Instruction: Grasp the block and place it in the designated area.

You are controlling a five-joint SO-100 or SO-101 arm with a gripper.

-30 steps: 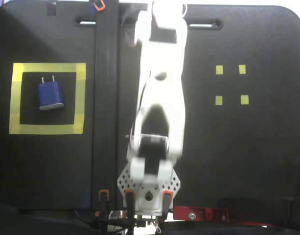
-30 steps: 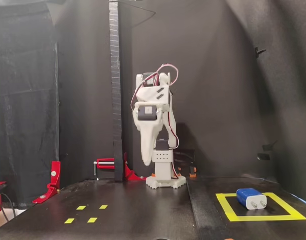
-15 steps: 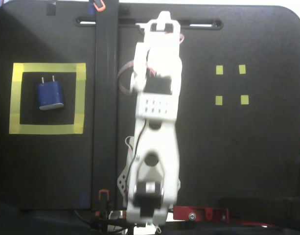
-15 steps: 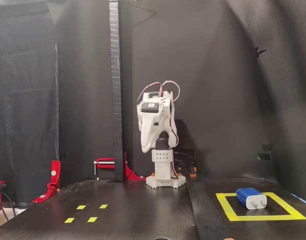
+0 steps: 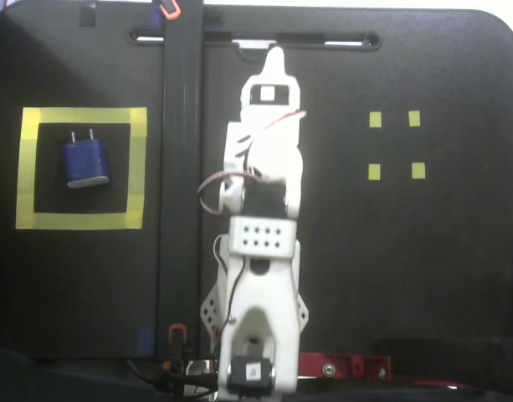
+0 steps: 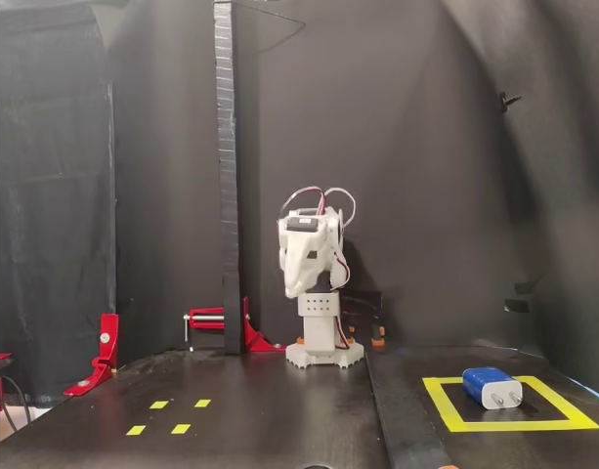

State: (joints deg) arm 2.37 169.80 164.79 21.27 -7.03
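The black table (image 5: 423,268) filled a fixed view from above, and the white arm (image 5: 260,251) stood folded over its base at the 6 o'clock edge, reaching toward 12 o'clock. In the other fixed view, from the front, the arm (image 6: 312,283) was tucked low above its base. At about 9 o'clock from the arm in the view from above lay the designated area (image 5: 137,159), its yellow border unbroken; in the front view it (image 6: 446,403) lay at about 4 o'clock from the arm. The block (image 5: 86,162) rested inside it on the black, prongs toward 12 o'clock, touching no tape; in the front view the block (image 6: 491,386) lay flat with its prongs facing the camera.

The gripper (image 5: 274,57) pointed to 12 o'clock, well apart from the block, which lay at about 8 o'clock from it. In the front view the gripper (image 6: 292,289) pointed nearly level toward the camera. It held nothing, and the jaws were closed. The arm's base was partly hidden beneath the arm in the view from above.
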